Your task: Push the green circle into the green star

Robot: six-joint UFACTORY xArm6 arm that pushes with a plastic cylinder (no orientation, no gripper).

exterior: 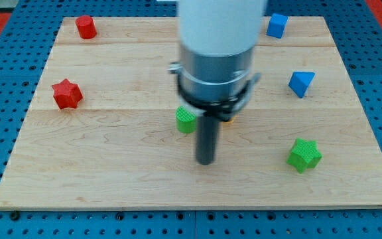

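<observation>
My tip (205, 161) sits on the board (111, 179) near centre, just below and to the view's right of the green circle (186, 120); looks apart from it, not touching. It's a bare rod w/ no jaws, so nothing spread or pinched, nothing held. Green star (304, 155) lies well to the view's right of the tip, near the bottom-right. Red star (66, 93) at left edge, red block (85, 26) top-left, shape unclear, maybe a cylinder. Blue cube (277, 25) top-right, blue triangle-ish block (301, 83) below it. Small orange bit (227, 120) peeks out behind the rod; mostly hidden, shape can't tell.
</observation>
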